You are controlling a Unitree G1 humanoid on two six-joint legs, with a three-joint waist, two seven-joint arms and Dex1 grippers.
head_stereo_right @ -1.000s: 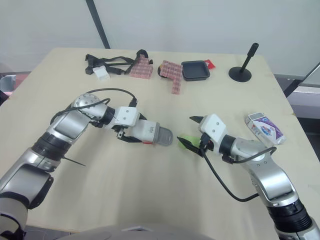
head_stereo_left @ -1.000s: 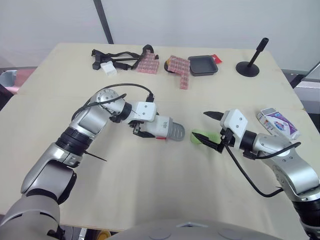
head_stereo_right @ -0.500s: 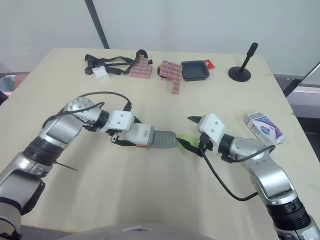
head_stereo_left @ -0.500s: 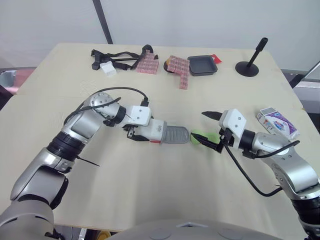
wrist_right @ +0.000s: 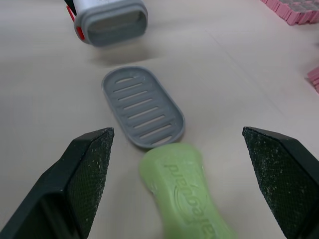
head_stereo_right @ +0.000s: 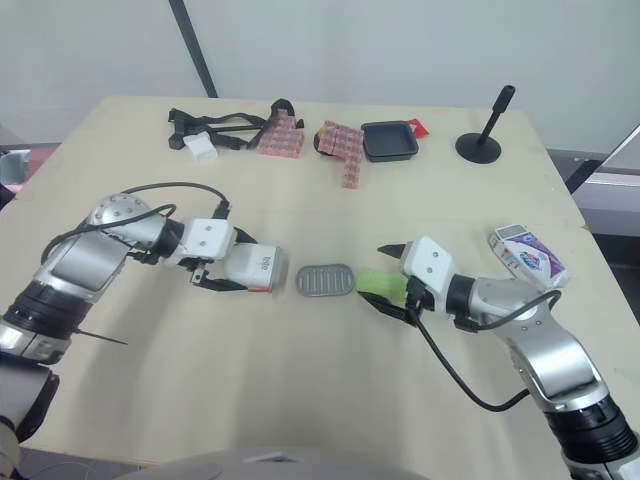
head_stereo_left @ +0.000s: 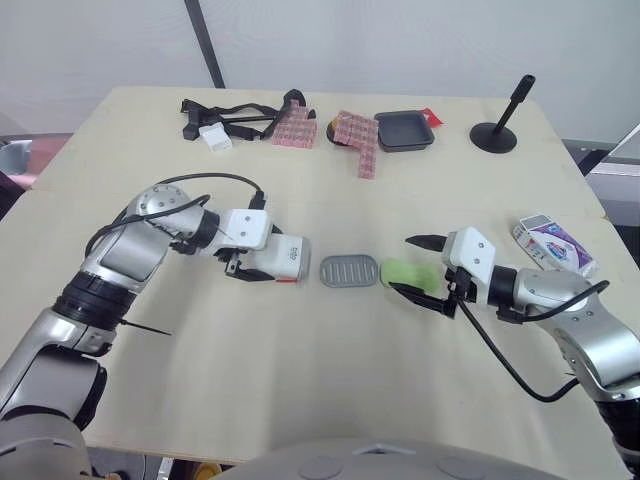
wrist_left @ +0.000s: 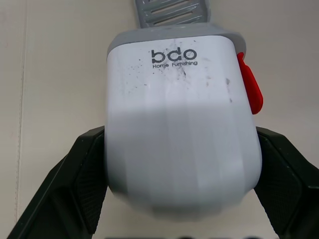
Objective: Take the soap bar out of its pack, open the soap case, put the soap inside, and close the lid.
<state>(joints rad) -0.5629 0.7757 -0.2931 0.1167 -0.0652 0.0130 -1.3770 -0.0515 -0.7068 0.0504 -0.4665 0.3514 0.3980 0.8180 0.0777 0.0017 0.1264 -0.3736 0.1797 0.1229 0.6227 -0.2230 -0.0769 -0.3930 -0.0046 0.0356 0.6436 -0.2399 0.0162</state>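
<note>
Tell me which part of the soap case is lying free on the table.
The grey slatted tray; the white cover is held by the left pincer.

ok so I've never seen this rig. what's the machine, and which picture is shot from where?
It is a humanoid robot with two arms, working at a table. Two pictures come from the stereo camera on its head, looking down over both arms. The other two come from a camera on each wrist, looking along that arm's fingers.

The left gripper is shut on the white soap case, seen close up in the left wrist view. A grey slotted tray lies on the table just past the case. The green soap bar lies next to the tray, between the open fingers of the right gripper, which do not touch it. The soap pack lies off to the robot's right. Along the far edge are black straps, pink blocks, a black dish and a black stand.
</note>
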